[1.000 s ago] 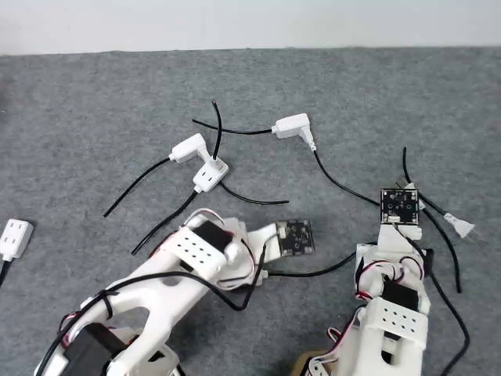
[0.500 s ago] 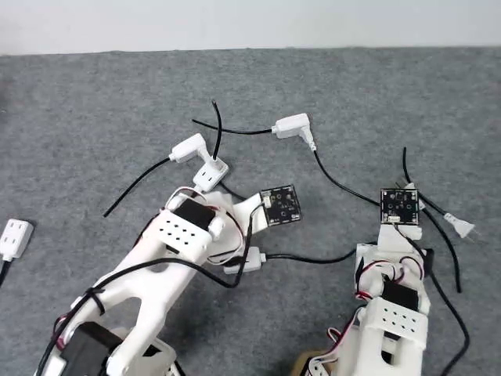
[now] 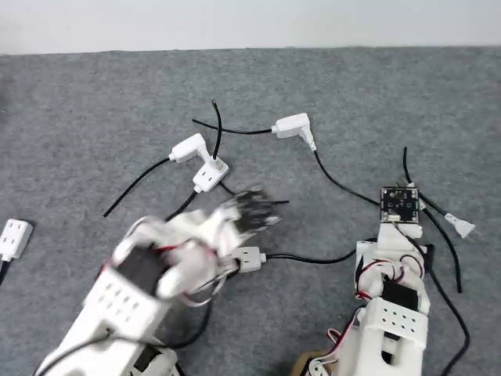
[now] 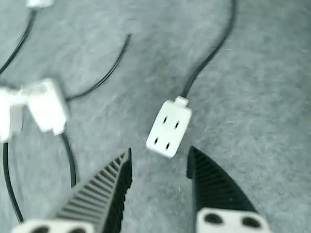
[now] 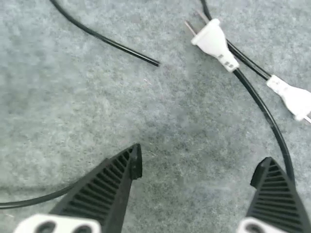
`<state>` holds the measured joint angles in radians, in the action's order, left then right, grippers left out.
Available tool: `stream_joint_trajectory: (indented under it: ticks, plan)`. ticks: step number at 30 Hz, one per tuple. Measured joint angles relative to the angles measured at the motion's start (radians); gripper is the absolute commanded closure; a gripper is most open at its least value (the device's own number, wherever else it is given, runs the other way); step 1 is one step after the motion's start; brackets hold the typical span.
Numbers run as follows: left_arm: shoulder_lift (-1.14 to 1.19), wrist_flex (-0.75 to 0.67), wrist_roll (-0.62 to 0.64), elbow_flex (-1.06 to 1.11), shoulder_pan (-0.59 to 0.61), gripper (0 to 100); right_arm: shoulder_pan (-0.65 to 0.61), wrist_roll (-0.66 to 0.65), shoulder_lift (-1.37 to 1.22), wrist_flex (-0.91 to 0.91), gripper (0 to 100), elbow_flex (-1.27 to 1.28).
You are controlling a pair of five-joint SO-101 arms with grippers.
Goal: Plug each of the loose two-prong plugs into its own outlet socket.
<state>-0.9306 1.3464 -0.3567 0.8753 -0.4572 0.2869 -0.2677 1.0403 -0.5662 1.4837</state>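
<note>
Socket 1 (image 3: 14,237) lies at the edge of the grey bench (image 3: 94,94), far left of socket 3 (image 3: 249,258) and well apart from it.

The left gripper (image 4: 159,158) hangs just over socket 3, a little left of it in the high view. Its fingers (image 4: 109,187) stand apart with nothing between them. In the left wrist view, socket 3 lies flat just ahead of the 2 fingertips, with its 4 slots facing up and its black cable leading away.

Plug 1 (image 3: 190,147) and socket 2 (image 3: 210,177) lie beyond socket 3 and slightly left of it. The prong end of plug 1 meets socket 2, but I cannot tell whether the prongs are fully in. Thin black cables trail from this pair toward the left.

Plug 2 (image 3: 291,125) sits in a white socket beyond socket 3 and a little right of it. Its prongs are hidden in that socket and its cable curves off to the right.

The cable of socket 3 runs right along the bench toward the right gripper. The right gripper (image 5: 201,154) sits well right of socket 3, over bare bench. Its fingers (image 5: 104,187) are spread wide and hold nothing.

Ahead of them, also well right of socket 3, lie plug 3 (image 5: 214,41) and plug 4 (image 5: 294,99). Both are loose with prongs bare, near each other but not touching, and a black cable passes between them.
</note>
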Motion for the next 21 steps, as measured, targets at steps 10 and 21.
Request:
stream_joint_trajectory:
  ticks: [10, 21]
  plan:
    - [-0.37, -0.284, 0.026, 0.534, 0.353, 81, 0.038, -0.091, 0.0, -0.176, 64.2, -0.101]
    - [-0.384, -0.374, 0.091, 0.641, 0.37, 81, 0.091, -0.245, -0.149, -0.423, 81.1, -0.543]
